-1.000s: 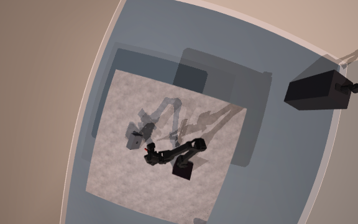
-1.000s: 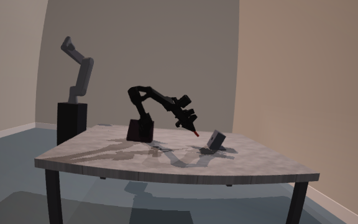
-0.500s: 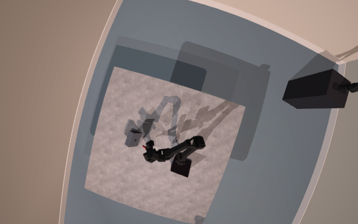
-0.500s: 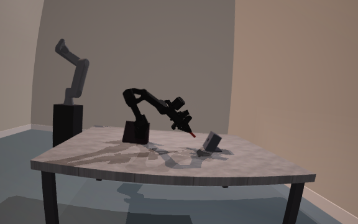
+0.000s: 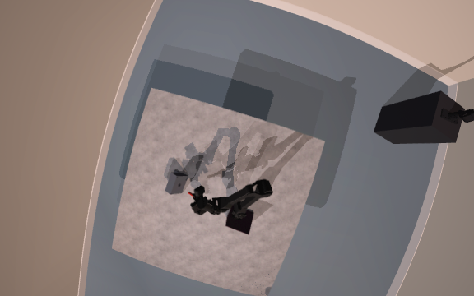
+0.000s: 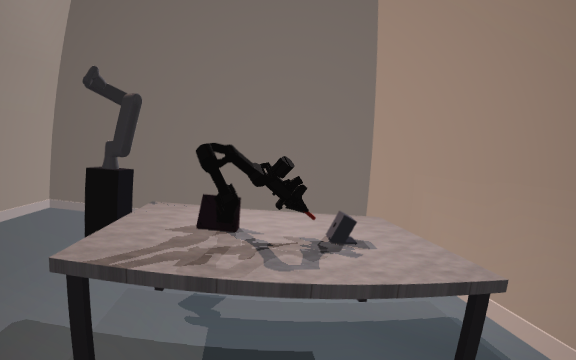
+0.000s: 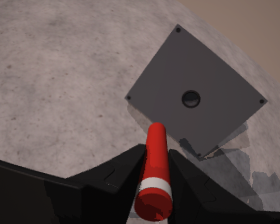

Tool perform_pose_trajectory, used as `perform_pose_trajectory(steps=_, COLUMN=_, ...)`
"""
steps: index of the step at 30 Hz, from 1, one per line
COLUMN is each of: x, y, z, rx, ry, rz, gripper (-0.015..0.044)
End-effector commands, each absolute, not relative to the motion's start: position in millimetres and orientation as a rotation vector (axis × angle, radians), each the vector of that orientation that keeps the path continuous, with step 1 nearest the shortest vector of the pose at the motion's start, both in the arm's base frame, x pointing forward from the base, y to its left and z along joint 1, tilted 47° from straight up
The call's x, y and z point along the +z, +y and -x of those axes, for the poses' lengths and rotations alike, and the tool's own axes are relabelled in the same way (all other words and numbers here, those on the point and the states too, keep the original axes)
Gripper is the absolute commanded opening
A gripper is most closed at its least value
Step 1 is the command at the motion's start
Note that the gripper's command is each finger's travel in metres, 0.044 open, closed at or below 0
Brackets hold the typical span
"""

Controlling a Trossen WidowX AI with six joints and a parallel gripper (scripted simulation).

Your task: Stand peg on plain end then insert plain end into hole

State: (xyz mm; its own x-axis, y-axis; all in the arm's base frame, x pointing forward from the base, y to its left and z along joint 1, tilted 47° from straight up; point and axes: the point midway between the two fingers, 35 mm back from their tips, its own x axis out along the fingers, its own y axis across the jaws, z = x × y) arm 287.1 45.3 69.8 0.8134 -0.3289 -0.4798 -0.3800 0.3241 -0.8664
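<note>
One peg (image 5: 191,194) (image 6: 310,215) (image 7: 157,157) is clamped between the gripper's (image 5: 191,196) (image 6: 307,212) (image 7: 157,159) closed jaws, above the table (image 5: 159,230) (image 6: 398,265) (image 7: 51,75), plain end foremost. It looks light, stiff and perhaps slippery; it is best gripped near the white band (image 7: 155,184). The hole (image 5: 179,185) (image 6: 337,225) (image 7: 191,99) is left unblocked, but the panel's (image 5: 174,186) (image 6: 344,229) (image 7: 216,85) face could be struck if alignment is missed.

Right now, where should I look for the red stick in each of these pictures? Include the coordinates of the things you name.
Top: left of centre, a tiny red tip beside the gripper (image 5: 193,195) (image 6: 308,212) (image 7: 157,150).
Exterior: right of centre, the red peg (image 5: 190,193) (image 6: 310,215) (image 7: 157,145).
Wrist: lower middle, large.
Shared landmark: the grey sloped panel (image 5: 174,184) (image 6: 339,230) (image 7: 191,70).
</note>
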Motion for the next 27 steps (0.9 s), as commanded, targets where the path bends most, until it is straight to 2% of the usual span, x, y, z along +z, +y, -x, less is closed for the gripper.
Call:
perform_pose_trajectory(steps=1, x=71, y=44, z=-285, rx=0.031, ry=0.642, rz=1.278, gripper=0.0)
perform_pose_trajectory(steps=27, x=69, y=43, z=-299, rx=0.024, ry=0.57, rz=1.286, gripper=0.0)
